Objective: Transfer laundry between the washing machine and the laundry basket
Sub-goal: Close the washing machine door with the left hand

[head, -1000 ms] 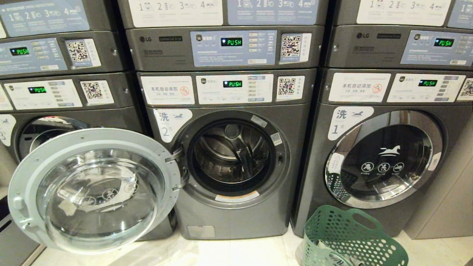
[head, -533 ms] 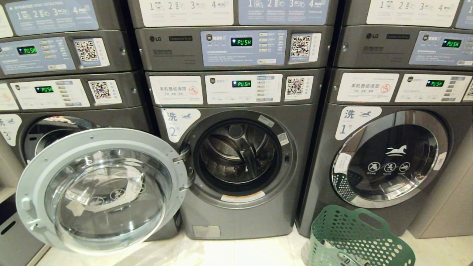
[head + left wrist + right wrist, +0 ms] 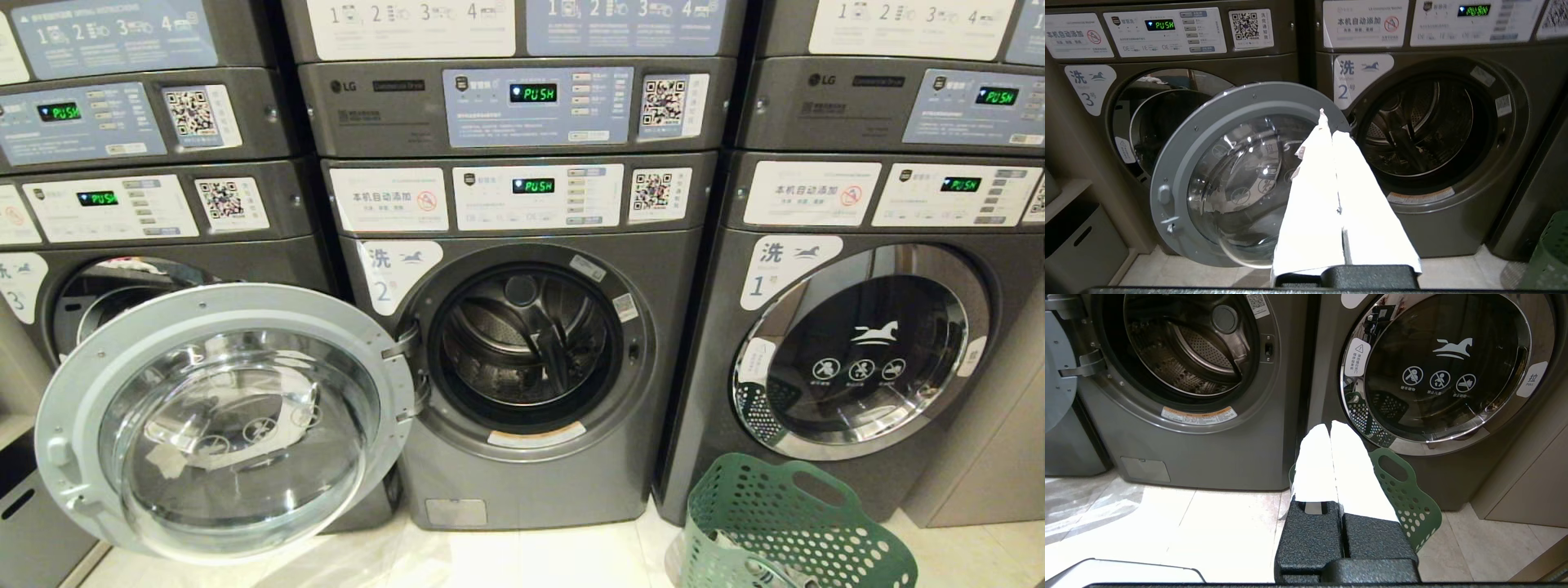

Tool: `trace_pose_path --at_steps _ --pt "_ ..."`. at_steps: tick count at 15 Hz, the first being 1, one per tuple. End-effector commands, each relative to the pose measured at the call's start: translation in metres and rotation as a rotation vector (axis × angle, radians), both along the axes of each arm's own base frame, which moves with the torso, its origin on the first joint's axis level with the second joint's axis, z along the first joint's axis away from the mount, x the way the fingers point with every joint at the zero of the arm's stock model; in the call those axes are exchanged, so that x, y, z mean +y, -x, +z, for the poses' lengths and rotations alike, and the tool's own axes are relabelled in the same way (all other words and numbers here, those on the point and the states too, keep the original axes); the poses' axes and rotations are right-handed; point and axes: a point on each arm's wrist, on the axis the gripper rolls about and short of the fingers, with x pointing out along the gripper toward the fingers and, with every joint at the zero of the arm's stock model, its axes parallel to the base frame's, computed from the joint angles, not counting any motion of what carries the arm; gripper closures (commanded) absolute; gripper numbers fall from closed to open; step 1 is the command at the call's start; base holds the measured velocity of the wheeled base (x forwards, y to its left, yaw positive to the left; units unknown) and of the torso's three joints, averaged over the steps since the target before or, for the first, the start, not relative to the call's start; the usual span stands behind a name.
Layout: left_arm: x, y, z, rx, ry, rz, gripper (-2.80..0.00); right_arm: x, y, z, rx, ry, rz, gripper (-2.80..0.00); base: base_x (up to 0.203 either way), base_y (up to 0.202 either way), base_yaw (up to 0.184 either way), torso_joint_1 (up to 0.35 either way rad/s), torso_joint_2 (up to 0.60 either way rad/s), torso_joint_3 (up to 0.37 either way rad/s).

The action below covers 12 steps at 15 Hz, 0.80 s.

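Note:
The middle washing machine (image 3: 522, 490), marked 2, stands with its round glass door (image 3: 229, 420) swung wide to the left. Its steel drum (image 3: 522, 343) shows no laundry. A green perforated laundry basket (image 3: 808, 523) sits on the floor at the lower right, with a pale piece of laundry (image 3: 739, 557) inside. Neither arm shows in the head view. In the left wrist view my left gripper (image 3: 1329, 122) is shut and empty, raised before the open door (image 3: 1241, 175) and the drum (image 3: 1421, 126). My right gripper (image 3: 1330, 426) is shut and empty, low above the basket (image 3: 1412, 498).
Washer 3 (image 3: 106, 294) stands behind the open door, and washer 1 (image 3: 857, 351) on the right has its chrome door shut. More machines are stacked above. A beige cabinet (image 3: 980, 457) flanks the right side. Pale floor tiles (image 3: 531, 563) lie in front.
The whole head view shifted slightly to the right between the oldest frame and the later ones, so the camera moved. Door, machines and basket kept their places.

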Motion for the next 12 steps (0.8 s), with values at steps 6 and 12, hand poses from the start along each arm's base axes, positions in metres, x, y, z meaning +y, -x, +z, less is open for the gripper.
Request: trace_pose_path --at_steps 6,12 --pt "0.024 -0.263 0.101 0.247 0.125 0.003 0.00 0.000 0.000 0.000 0.001 -0.018 -0.001 0.00 0.000 0.000 0.000 0.000 0.00 0.000" --pt "0.106 -0.330 0.068 0.480 0.275 0.023 0.00 0.000 0.000 0.000 0.001 -0.018 -0.001 0.00 0.000 0.000 0.000 0.000 0.00 0.000"
